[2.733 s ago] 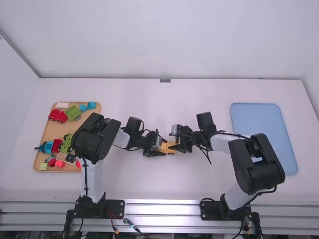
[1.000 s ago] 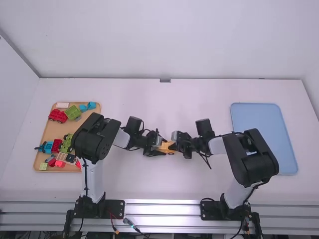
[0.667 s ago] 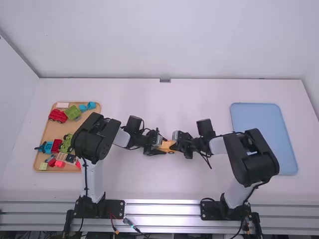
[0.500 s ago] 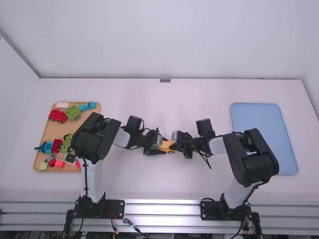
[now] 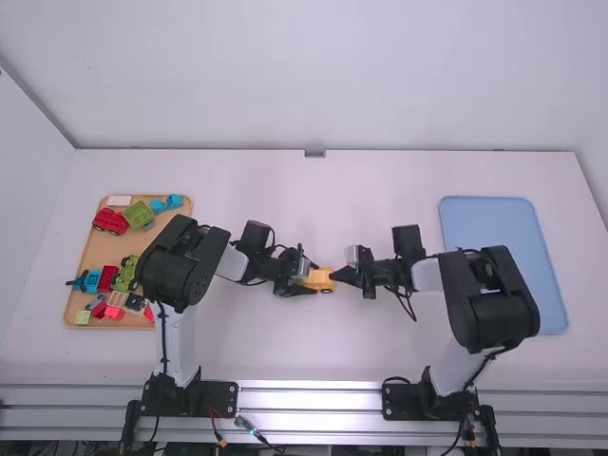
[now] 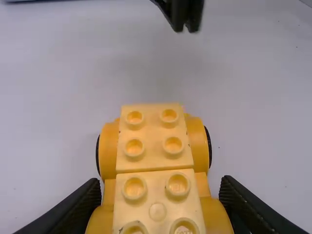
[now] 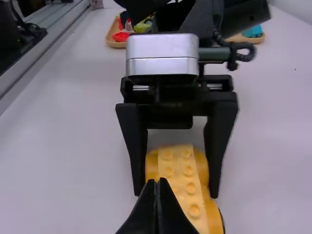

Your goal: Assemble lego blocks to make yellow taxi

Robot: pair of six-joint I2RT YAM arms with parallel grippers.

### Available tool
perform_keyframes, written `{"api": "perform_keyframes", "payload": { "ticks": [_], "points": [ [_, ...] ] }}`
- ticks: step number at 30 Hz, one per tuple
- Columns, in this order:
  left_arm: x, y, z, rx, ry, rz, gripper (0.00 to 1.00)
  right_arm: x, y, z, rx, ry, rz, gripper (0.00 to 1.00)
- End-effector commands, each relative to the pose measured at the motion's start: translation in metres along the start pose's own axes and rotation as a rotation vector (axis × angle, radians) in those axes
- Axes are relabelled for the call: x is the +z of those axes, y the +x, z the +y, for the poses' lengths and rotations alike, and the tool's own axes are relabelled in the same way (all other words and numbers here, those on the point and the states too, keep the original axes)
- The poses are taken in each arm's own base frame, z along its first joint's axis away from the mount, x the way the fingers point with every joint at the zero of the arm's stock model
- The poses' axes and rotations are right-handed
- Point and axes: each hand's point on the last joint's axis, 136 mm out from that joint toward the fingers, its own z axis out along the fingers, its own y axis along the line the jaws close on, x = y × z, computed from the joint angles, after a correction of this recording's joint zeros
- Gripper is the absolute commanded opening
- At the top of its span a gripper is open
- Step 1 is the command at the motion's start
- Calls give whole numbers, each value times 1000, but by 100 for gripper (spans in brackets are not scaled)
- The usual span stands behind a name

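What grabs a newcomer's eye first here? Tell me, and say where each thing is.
First, probably, the yellow block vehicle near the middle of the table, gripped by the left end effector, with the closed right end effector close by to its right in the high view. Next come the tan tray at the left, crowded with bright pieces, and the pale blue tray at the right.

White links (image 5: 180, 337) join chunky black joints (image 5: 180, 261), dark cables (image 7: 242, 50) looping beside a rounded, seemingly metal block (image 7: 163, 52).
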Motion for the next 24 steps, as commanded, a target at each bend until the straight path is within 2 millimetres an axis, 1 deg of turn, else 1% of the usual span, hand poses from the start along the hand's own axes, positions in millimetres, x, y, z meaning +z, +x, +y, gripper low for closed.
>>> {"api": "perform_keyframes", "payload": {
  "ticks": [1, 3, 6, 9, 18, 24],
  "points": [
    [2, 5, -3, 0, 3, 19, 30, 11, 2, -4, -27, -7, 48, 0],
    [2, 5, -3, -1, 4, 19, 30, 16, 8, -7, -7, 10, 105, 0],
    [2, 5, -3, -2, 5, 19, 30, 20, 15, -11, 21, 36, 159, 0],
    [2, 5, -3, -3, 4, 19, 30, 21, 15, -10, 12, 31, 157, 0],
    [2, 5, -3, -2, 4, 19, 29, 18, 22, -15, 20, 60, 193, 0],
    [2, 5, -3, -3, 4, 19, 29, 23, 27, -15, 5, 67, 240, 0]
  ]
}}
